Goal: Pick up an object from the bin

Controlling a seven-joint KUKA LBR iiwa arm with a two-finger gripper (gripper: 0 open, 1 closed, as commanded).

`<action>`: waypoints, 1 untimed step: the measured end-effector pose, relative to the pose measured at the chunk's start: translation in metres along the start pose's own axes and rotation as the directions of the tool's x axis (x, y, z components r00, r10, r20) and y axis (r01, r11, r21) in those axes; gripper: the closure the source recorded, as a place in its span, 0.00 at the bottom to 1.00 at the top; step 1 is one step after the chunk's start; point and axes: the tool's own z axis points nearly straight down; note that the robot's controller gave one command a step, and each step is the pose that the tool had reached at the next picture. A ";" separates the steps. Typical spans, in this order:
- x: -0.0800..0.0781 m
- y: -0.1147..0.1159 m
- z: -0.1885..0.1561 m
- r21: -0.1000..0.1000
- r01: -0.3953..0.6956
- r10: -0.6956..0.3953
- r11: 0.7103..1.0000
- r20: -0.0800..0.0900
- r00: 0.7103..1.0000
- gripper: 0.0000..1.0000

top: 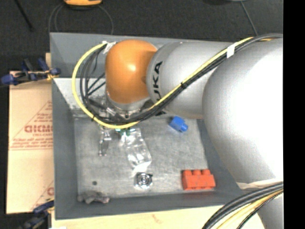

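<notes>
Though half hidden beneath the orange wrist cover (128,70), hung low over the left-centre floor of the grey bin (64,151) as a gripper (113,142), fingers spread apart, pinching nothing; just beside it, lay a crinkled clear plastic wrapper (137,152), long axis running from gripper toward near wall, ending at a round shiny piece (143,179); well apart, lay a blue piece (177,124), orange-red studded brick (197,179), grey scrap (93,199).

The surrounding floor (157,13) is dark, perhaps carpet or matting.
</notes>
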 end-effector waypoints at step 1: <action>0.013 -0.049 0.015 0.002 -0.061 0.061 0.998 0.004 0.998 0.00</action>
